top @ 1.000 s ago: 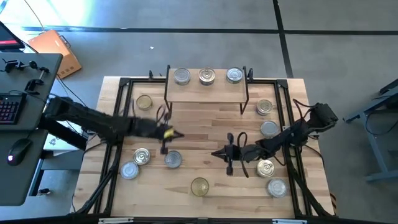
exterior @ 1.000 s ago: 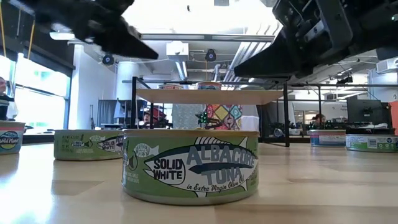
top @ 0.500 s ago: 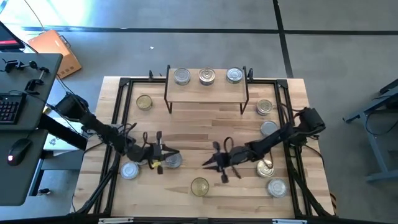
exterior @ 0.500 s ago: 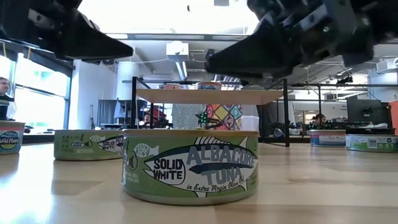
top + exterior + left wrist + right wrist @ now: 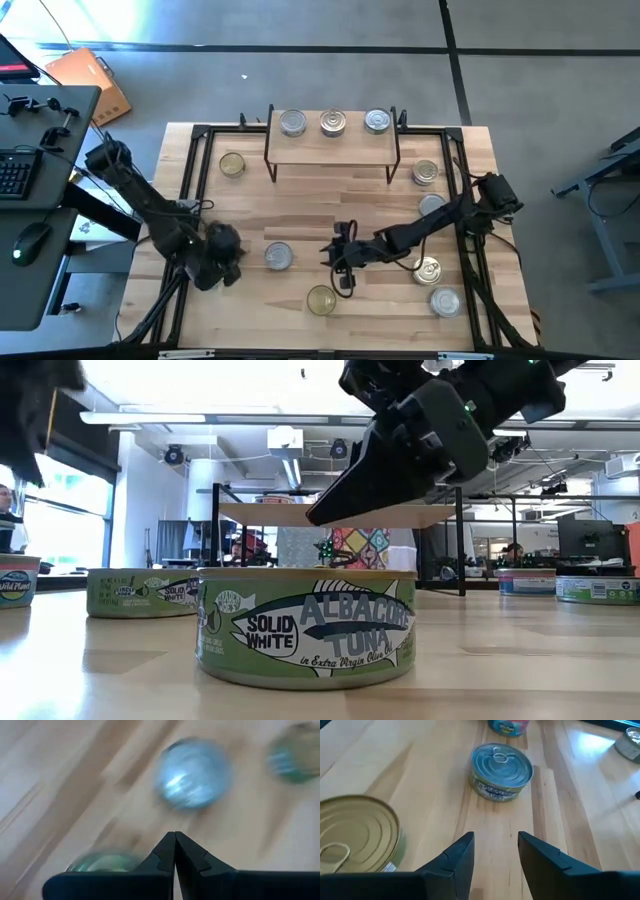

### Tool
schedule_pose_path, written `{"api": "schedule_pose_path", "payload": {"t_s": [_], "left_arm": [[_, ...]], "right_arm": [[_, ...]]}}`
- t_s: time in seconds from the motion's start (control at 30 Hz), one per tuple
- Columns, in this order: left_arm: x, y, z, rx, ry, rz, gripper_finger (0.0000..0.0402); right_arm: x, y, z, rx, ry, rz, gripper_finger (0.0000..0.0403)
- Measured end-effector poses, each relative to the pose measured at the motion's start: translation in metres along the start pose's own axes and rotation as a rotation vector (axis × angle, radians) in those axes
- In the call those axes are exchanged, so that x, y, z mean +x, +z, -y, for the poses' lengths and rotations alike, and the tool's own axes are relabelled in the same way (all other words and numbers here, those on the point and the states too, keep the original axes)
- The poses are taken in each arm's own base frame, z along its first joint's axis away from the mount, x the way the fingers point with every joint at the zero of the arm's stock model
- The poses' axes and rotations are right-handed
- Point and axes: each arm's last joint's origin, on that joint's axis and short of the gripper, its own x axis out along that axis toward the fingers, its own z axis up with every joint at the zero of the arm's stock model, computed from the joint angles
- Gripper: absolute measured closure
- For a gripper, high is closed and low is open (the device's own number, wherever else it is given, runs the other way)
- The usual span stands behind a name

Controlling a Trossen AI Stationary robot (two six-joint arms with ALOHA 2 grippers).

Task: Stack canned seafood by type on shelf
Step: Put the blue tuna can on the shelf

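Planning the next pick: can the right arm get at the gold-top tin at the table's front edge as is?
Probably yes. The right pincer is open and empty just behind the gold-top tin, with bare wood between them. The silver tin sits off to the side.

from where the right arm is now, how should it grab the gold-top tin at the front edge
Grip the gold-top tin across its short curved side wall, coming straight down from above. It lies flat with its lid up and bare wood all round it, so a finger fits on each side. The right hand hangs just behind it with its fingers open; the pull ring is too thin to hold.
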Motion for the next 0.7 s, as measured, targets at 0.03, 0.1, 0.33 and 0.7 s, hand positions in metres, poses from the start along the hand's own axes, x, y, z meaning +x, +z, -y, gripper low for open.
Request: {"api": "schedule_pose_path", "payload": {"t_s": [0.03, 0.1, 0.33, 0.7], "left_arm": [[0.002, -0.003, -0.003, -0.053, 0.046, -0.032, 0.0401], [0.010, -0.010, -0.011, -0.155, 0.130, -0.130, 0.0401], [0.046, -0.010, -0.033, -0.198, 0.297, -0.181, 0.0402], [0.080, 0.061, 0.009, 0.559, 0.045, 0.360, 0.0401]], "right_arm": [[0.000, 0.000, 0.001, 0.002, -0.003, 0.001, 0.0258], [0.001, 0.000, 0.004, 0.007, -0.008, -0.001, 0.0258], [0.001, 0.001, 0.003, -0.018, -0.004, 0.008, 0.0258], [0.003, 0.001, 0.011, -0.003, -0.021, 0.012, 0.0258]]}}
